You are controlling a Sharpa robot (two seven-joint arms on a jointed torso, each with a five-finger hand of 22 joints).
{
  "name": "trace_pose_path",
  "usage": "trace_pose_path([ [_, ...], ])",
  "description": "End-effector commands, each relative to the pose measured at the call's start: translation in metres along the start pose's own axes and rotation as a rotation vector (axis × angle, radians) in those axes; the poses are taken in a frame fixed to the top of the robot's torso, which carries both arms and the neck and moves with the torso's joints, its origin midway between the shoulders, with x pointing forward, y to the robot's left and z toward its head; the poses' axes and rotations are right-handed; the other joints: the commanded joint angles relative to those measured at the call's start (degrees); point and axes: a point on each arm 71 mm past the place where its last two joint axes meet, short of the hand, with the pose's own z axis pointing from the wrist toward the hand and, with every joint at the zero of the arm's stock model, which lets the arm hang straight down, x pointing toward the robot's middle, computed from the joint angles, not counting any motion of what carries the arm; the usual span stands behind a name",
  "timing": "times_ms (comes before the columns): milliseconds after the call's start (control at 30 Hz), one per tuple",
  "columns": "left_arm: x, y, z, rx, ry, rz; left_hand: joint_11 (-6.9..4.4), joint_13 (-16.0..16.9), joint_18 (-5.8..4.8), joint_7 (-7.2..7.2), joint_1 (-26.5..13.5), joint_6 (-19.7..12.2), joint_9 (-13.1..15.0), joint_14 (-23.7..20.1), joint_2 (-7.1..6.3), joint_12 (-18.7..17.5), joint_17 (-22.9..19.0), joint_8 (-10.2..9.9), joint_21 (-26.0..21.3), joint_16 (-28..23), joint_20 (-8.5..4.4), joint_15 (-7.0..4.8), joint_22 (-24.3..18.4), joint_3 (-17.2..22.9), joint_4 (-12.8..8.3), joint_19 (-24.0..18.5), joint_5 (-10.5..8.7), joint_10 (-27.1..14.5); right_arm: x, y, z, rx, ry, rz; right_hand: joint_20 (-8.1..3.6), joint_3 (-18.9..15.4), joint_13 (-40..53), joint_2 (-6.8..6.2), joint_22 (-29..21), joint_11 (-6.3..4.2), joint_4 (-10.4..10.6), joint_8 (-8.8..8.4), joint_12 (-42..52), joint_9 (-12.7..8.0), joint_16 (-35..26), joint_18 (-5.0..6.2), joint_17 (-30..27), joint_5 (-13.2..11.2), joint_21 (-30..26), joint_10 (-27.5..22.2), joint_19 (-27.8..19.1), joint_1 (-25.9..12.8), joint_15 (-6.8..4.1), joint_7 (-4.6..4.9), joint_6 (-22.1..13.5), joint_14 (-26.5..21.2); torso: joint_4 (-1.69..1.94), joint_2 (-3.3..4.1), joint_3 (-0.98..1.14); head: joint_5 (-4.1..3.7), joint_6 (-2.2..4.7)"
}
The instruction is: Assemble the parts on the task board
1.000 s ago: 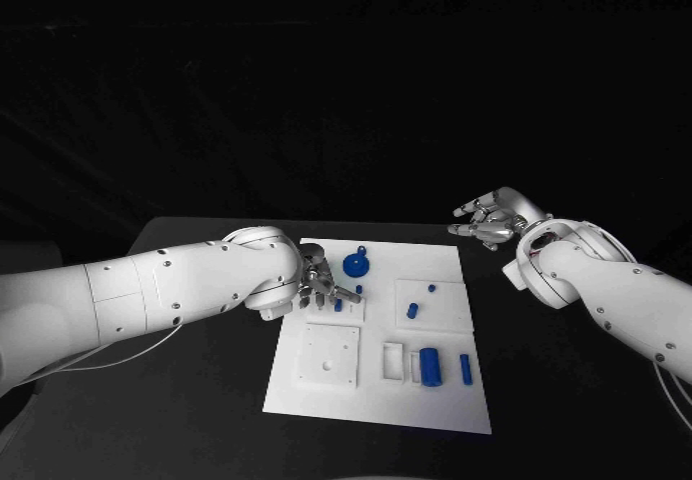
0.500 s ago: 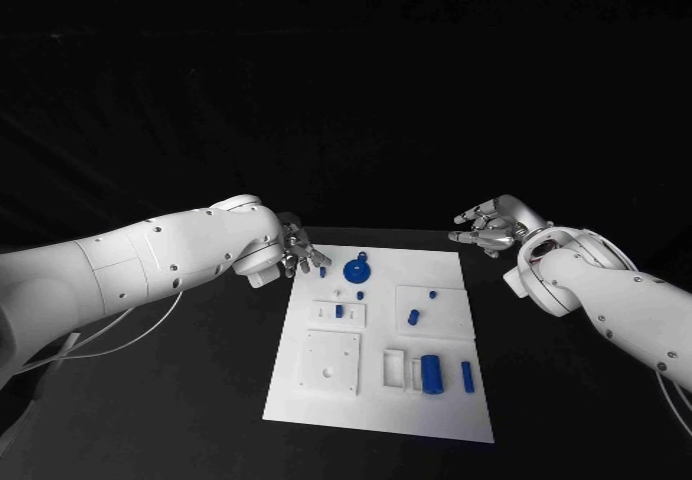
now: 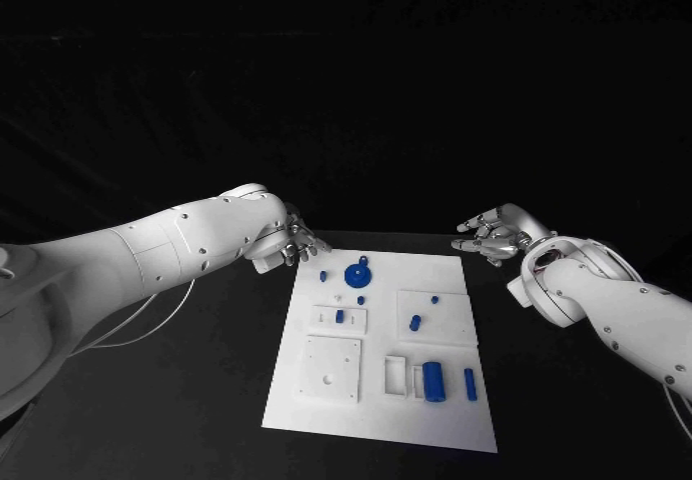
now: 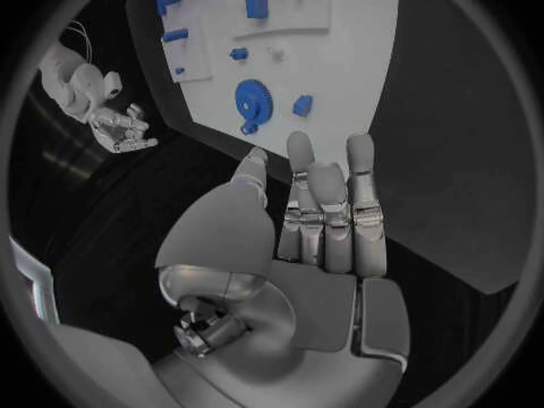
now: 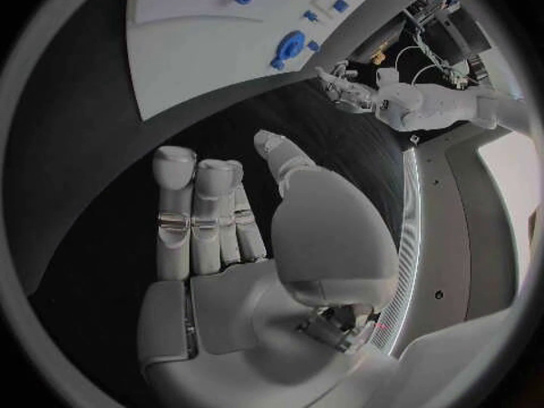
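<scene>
board: task board sits centre-bottom of the head view, long side running away from the robot, on the black table.
parts: blue gear at the board's top, small blue block just left of it, short pegs mid-board, larger blue cylinder and slim pin lower right.
left hand: left hand hangs off the board's upper-left corner, fingers loosely apart, holding nothing.
right hand: right hand hangs off the upper-right corner, fingers slightly curled but apart, also empty.
handling: parts look like small rigid plastic, light, probably slick; judgement only.
grip: pinch the gear by its rim or raised hub; take pegs and cylinder across their sides, fingertips only.
risk: a light part can skid on the smooth board if nudged.
</scene>
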Motion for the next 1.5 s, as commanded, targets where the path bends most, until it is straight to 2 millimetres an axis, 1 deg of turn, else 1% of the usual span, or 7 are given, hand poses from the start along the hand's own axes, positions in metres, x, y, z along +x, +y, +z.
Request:
trace_pose_path([
  [33,0.001,-0.002,0.002,0.006,0.05,0.073,0.49,0.13,-0.62,0.09,-0.27,-0.72,-0.05,-0.5,-1.24,-0.43,-0.15,0.31,-0.23,0.31,0.21,0.05,1.01,0.74,1.0,0.28,-0.45,1.93,0.001,0.003,0.0,-0.015,0.003,0.001,0.04,-0.17,-0.05,0.03,3.94,-0.04,0.05,-0.21,0.04,-0.09,-0.21,0.87,-0.02,0.19,-0.36,-0.1,2.45,-0.38,-0.13,0.11,-0.22,-0.15,-0.35,0.47,0.07,0.26,0.41],
  [467,0.008,0.003,0.013,-0.04,0.098,0.149,0.47,0.38,-0.7,-0.15,-1.25,-0.42,0.62,-0.88,-1.57,-0.47,-0.21,1.37,-0.25,0.76,0.21,0.03,1.04,1.35,2.09,0.06,-0.97,1.84,0.001,0.005,-0.001,-0.02,0.005,0.003,0.04,-0.17,-0.05,0.03,3.94,-0.04,0.05,-0.21,0.04,-0.09,-0.21,0.87,-0.02,0.19,-0.36,-0.1,2.45,-0.38,-0.13,0.11,-0.22,-0.15,-0.95,1.36,0.0,0.54,0.99],
  [633,0.01,0.004,0.015,-0.041,0.098,0.15,0.26,0.85,-0.87,-0.75,-1.59,-1.6,4.06,-0.97,-1.66,0.2,-0.2,6.6,0.1,1.56,0.01,-0.21,1.07,1.59,2.14,0.01,-0.92,1.88,0.001,0.005,-0.001,-0.021,0.006,0.003,0.04,-0.17,-0.05,0.03,3.94,-0.04,0.05,-0.21,0.04,-0.09,-0.21,0.87,-0.02,0.19,-0.36,-0.1,2.45,-0.38,-0.13,0.11,-0.22,-0.15,-1.02,1.47,-0.04,0.52,1.0],
  [733,0.011,0.004,0.015,-0.039,0.097,0.145,0.21,0.93,-0.87,-0.87,-1.76,-2.58,6.82,-1.03,-1.89,0.33,-0.26,8.1,0.23,1.73,-0.03,-0.23,1.04,1.75,2.5,-0.05,-1.06,1.86,0.001,0.005,-0.001,-0.021,0.006,0.003,0.04,-0.17,-0.05,0.03,3.94,-0.04,0.05,-0.21,0.04,-0.09,-0.21,0.87,-0.02,0.19,-0.36,-0.1,2.45,-0.38,-0.13,0.11,-0.22,-0.15,-0.95,1.41,-0.02,0.39,0.91],
  [1000,0.012,0.004,0.015,-0.033,0.107,0.141,0.04,0.99,-0.87,-1.27,-1.63,-3.42,12.73,-1.09,-3.62,0.67,-0.33,10.31,0.69,2.14,-0.07,-0.33,1.05,2.81,4.83,-0.21,-1.69,1.91,0.002,0.005,0.0,-0.019,0.006,0.003,0.04,-0.22,-0.08,0.0,3.97,-0.06,0.06,-0.2,0.07,-0.09,-0.18,0.87,0.0,0.31,-0.3,-0.07,2.48,-0.25,-0.13,0.1,-0.17,-0.13,-0.83,1.39,0.0,0.36,0.76],
  [1300,0.015,0.004,0.014,-0.028,0.125,0.143,-0.15,1.0,-0.87,-1.78,-1.66,-3.34,18.95,-1.11,-3.5,0.83,-0.28,11.44,0.95,2.3,-0.16,-0.47,1.03,2.91,5.04,-0.34,-1.93,1.97,0.003,0.005,0.0,-0.016,0.008,0.003,0.04,-0.14,-0.1,0.02,3.98,-0.06,0.0,-0.2,0.05,-0.09,-0.18,0.87,-0.01,0.3,-0.26,-0.09,2.47,-0.18,-0.13,0.11,-0.19,-0.14,-0.91,1.44,-0.01,0.38,0.67],
  [1500,0.017,0.004,0.013,-0.025,0.14,0.15,-0.27,1.01,-0.87,-2.03,-1.83,-3.03,21.61,-1.15,-3.02,0.94,-0.16,11.47,1.12,2.43,-0.19,-0.52,1.08,2.68,4.41,-0.38,-1.86,1.98,0.003,0.005,0.0,-0.015,0.009,0.003,0.03,0.01,-0.1,0.02,3.99,-0.05,-0.06,-0.2,0.07,-0.09,-0.13,0.87,0.03,0.41,-0.19,-0.07,2.49,-0.2,-0.14,0.12,-0.18,-0.11,-0.88,1.47,0.01,0.37,0.55],
])
